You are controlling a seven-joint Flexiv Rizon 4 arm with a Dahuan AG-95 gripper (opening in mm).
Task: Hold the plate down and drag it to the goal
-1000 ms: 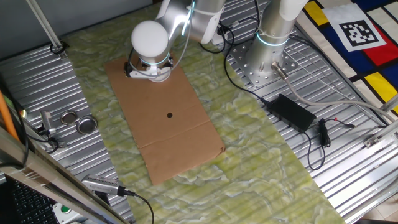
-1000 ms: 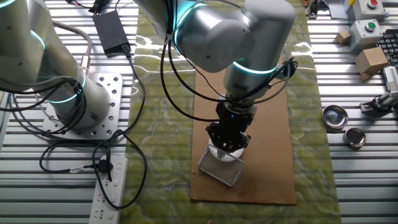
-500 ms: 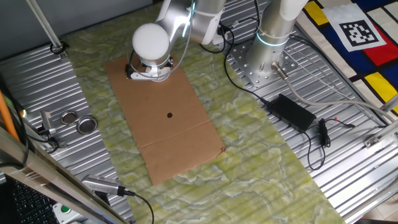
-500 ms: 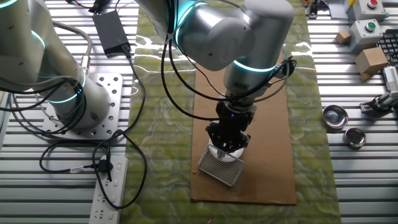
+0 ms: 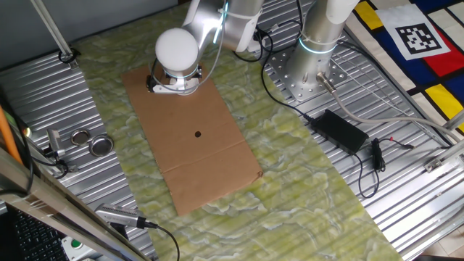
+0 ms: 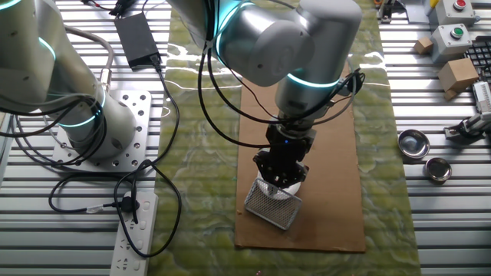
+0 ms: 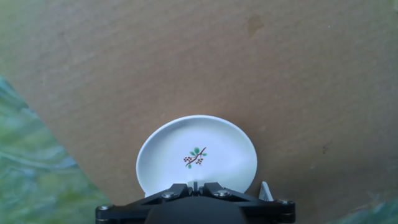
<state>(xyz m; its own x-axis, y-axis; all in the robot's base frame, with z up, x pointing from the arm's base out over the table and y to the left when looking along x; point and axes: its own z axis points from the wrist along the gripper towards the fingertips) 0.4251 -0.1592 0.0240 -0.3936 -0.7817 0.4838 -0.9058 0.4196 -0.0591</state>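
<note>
The plate (image 7: 196, 155) is a small round white dish with a tiny twig motif at its centre. It lies on a brown cardboard sheet (image 5: 210, 145). In the hand view my gripper (image 7: 196, 185) is shut, with both fingers together over the plate's near rim. In the other fixed view the gripper (image 6: 281, 181) points down at a tilt and only a sliver of the plate (image 6: 270, 187) shows under it. In the one fixed view the arm hides the plate. A small dark spot (image 5: 198, 133) marks the middle of the cardboard.
A silvery mesh piece (image 6: 274, 205) lies against the plate's near side. Two metal tins (image 5: 80, 136) (image 5: 101, 145) sit on the ribbed table beside the green cloth (image 5: 304, 188). A black power adapter (image 5: 344, 130) and cables lie by the arm's base.
</note>
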